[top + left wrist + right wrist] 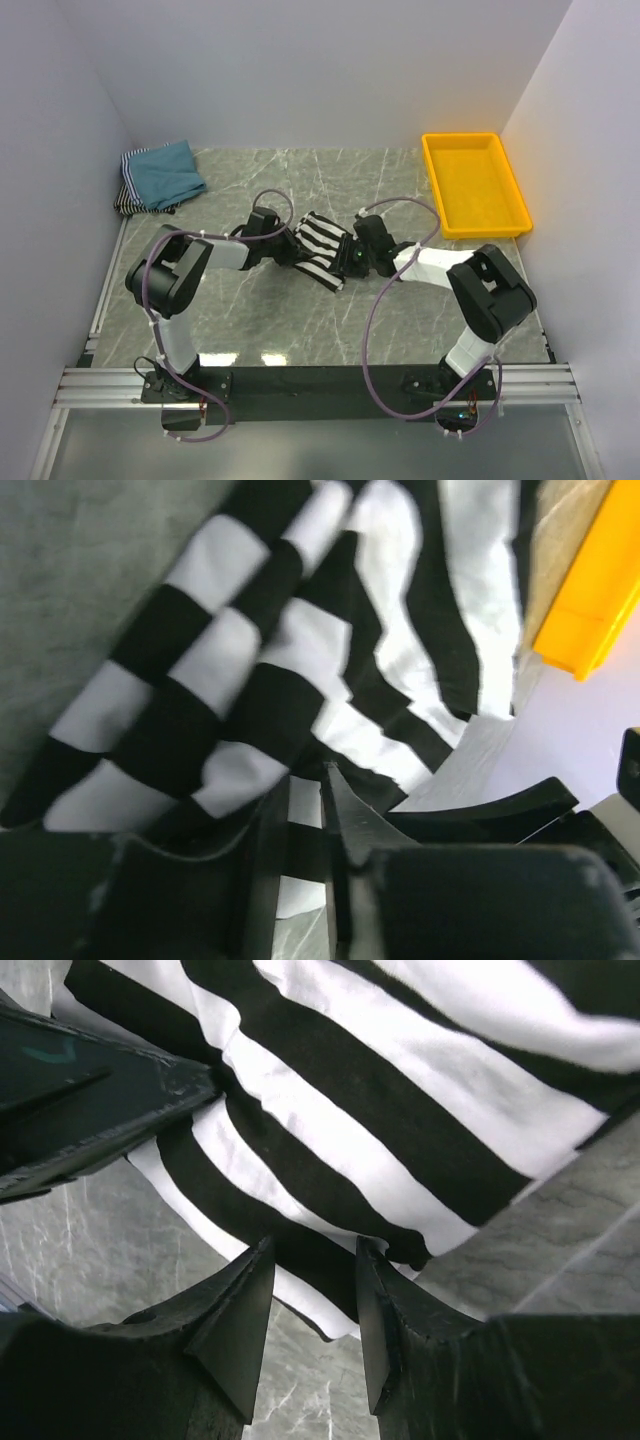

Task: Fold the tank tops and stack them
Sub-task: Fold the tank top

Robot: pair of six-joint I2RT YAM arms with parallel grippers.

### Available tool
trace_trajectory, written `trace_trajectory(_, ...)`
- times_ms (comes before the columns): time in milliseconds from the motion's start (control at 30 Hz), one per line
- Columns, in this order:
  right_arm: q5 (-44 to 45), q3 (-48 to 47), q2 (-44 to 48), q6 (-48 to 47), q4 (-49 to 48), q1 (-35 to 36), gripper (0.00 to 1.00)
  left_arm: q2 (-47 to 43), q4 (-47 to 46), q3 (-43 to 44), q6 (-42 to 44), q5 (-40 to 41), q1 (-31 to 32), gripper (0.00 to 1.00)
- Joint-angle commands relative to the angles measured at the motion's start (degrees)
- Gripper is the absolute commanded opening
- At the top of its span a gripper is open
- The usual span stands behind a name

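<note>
Working on the black-and-white striped tank top (322, 248), bunched at the middle of the tabletop (300, 330) between the 2 arms. Opening the left end effector (288, 245) at its left edge, fingers (345, 830) still nearly together by a fold of the cloth. Holding the right end effector (353, 258) spread apart at the opposite edge, hem lying just at the tips, nothing gripped.

Judging the long axis as running far-to-near, slanting slightly rightward, so flanking it from both sides, both arms equally close. Judging the next need as closing the right side on the hem before lifting or spreading.

Leaving the folded teal tank top (165, 172) lying over a finely striped one (128, 196) in the far left corner, well apart. Noting the yellow tray (470, 180) at far right, also well apart, and nothing standing in the way.
</note>
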State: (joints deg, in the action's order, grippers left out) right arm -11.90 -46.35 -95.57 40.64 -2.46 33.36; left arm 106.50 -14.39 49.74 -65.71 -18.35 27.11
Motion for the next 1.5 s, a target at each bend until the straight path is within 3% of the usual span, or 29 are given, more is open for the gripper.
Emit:
trace_trajectory(0, 1.79, 0.3, 4.24, 0.23, 1.48, -0.23, 0.45, -0.23, 0.94, 1.15, 1.11, 0.68, 0.31, 0.27)
trace_trajectory(233, 3.55, -7.78, 6.54, -1.44, 6.76, -1.72, 0.47, -3.57, 5.51, 3.44, 4.1, 2.53, 0.4, 0.37)
trace_trajectory(567, -4.7, -24.13, -14.09, -2.15, 3.52, -4.18, 0.46, -2.35, 6.04, 3.09, 4.28, 2.7, 0.31, 0.37)
trace_trajectory(733, -5.06, -29.32, -19.74, -3.02, 4.48, -6.2, 0.46, -2.96, 7.09, 2.91, 4.37, 2.88, 0.31, 0.36)
trace_trajectory(967, -3.48, -23.46, -18.79, -0.75, 3.26, -11.73, 0.45, -5.16, 8.59, 2.47, 5.6, 3.41, -0.83, 0.37)
trace_trajectory(1167, -4.18, -15.64, -14.3, 1.45, -0.61, -12.36, 0.44, -5.68, 8.5, 3.61, 5.94, 2.0, -1.71, 0.37)
trace_trajectory(1267, -4.79, -10.89, -11.75, 3.56, -3.68, -12.18, 0.44, -7.18, 9.55, 5.11, 6.56, 1.47, -1.63, 0.43)
trace_trajectory(1467, -5.24, -0.6, -6.48, 9.36, -11.23, -12.18, 0.44, -15.69, 12.02, 0.29, 2.61, 4.46, -1.63, 0.67)
